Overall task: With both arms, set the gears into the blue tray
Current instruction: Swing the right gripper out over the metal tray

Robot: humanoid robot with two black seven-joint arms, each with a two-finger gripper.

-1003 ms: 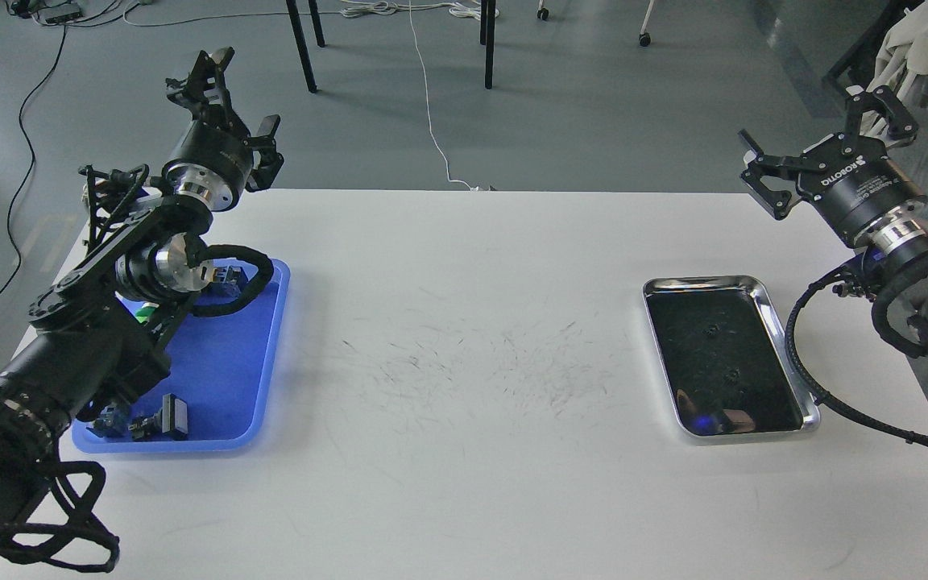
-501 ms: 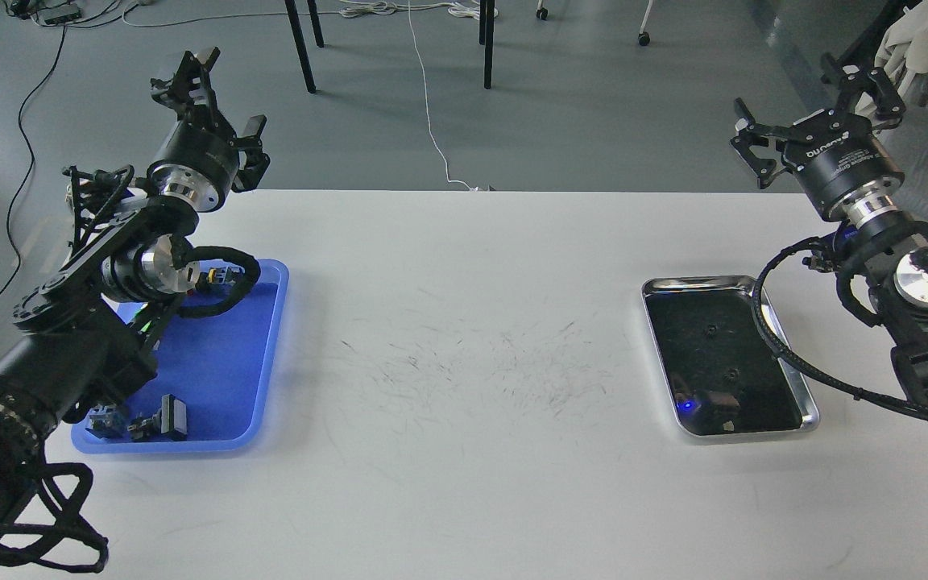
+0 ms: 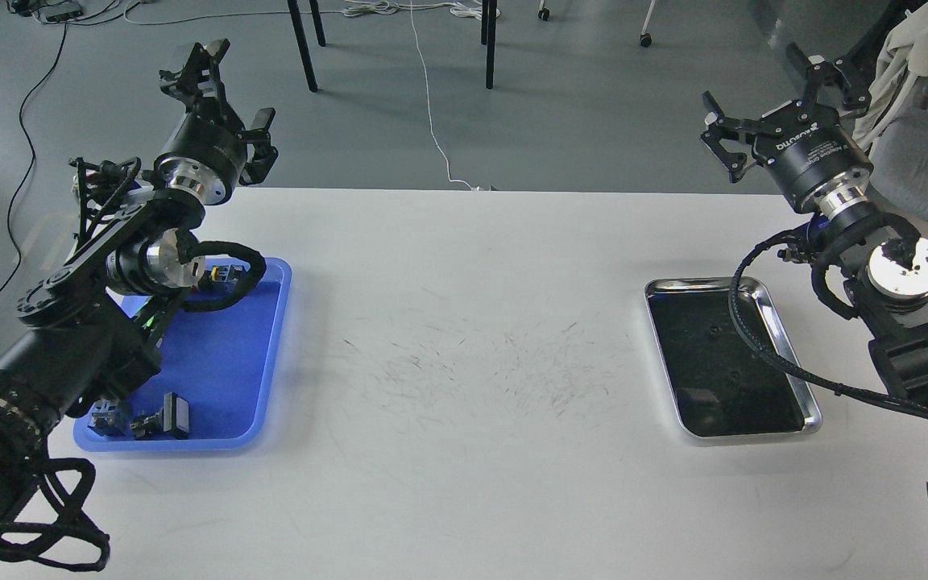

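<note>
The gears (image 3: 710,329) lay in the blue tray on the counter (image 3: 464,338), well apart from the steel tray, while the right hand (image 3: 766,101) and left hand (image 3: 226,97), both spread and empty, had just lifted higher, so no pickup seemed begun.

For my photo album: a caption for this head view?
Both open grippers, left and right, raised; blue tray left, steel tray right.
</note>
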